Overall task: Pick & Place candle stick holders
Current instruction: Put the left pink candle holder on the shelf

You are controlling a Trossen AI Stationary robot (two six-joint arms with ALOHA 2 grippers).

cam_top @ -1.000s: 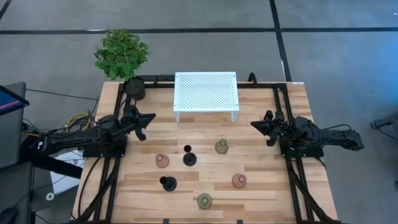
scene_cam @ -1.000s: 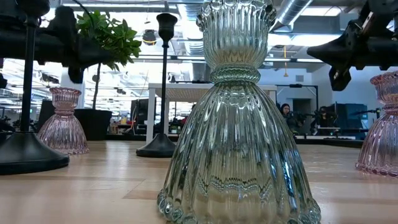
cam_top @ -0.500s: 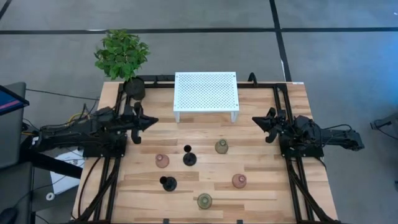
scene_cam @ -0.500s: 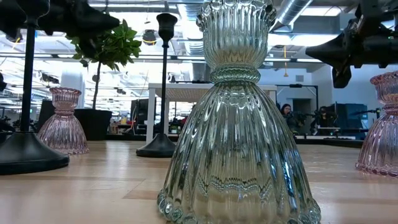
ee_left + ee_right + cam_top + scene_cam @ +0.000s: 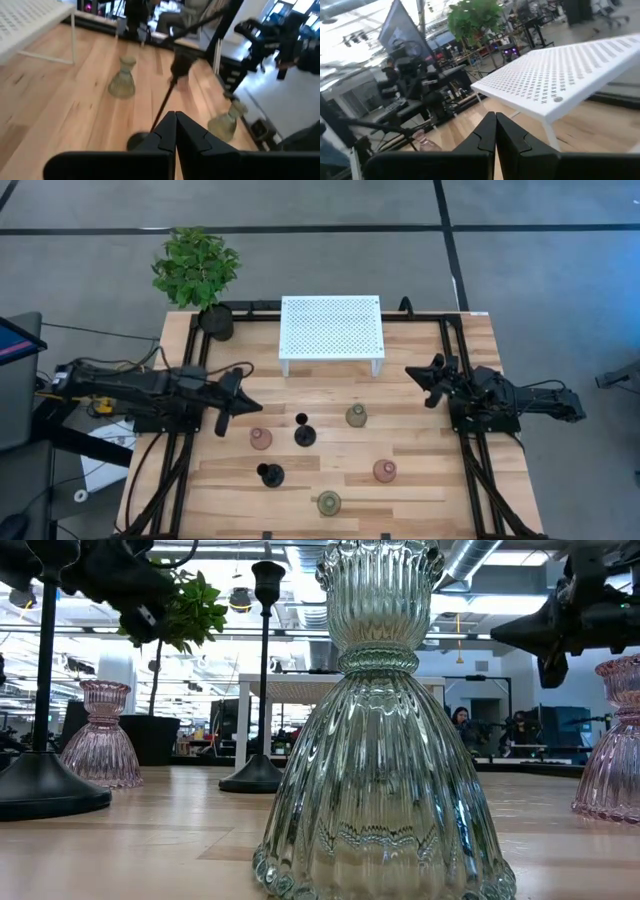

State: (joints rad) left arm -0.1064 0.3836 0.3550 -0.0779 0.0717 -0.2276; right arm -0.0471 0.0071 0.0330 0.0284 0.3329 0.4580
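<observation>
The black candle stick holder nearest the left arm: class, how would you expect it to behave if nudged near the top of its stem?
The black candle stick holder would probably tip rather than slide: its thin stem stands tall over a small round base. It looks rigid, likely metal, so it should not bend. Once down, it might roll in an arc.

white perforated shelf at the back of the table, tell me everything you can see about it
The white shelf is a flat rectangular plate punched all over with small holes, probably painted metal, standing level on short white legs at its corners. It sits on the wooden table at the middle of the back edge. Nothing rests on top of it and neither arm touches it. The candle holders all stand in front of it, apart from it.
</observation>
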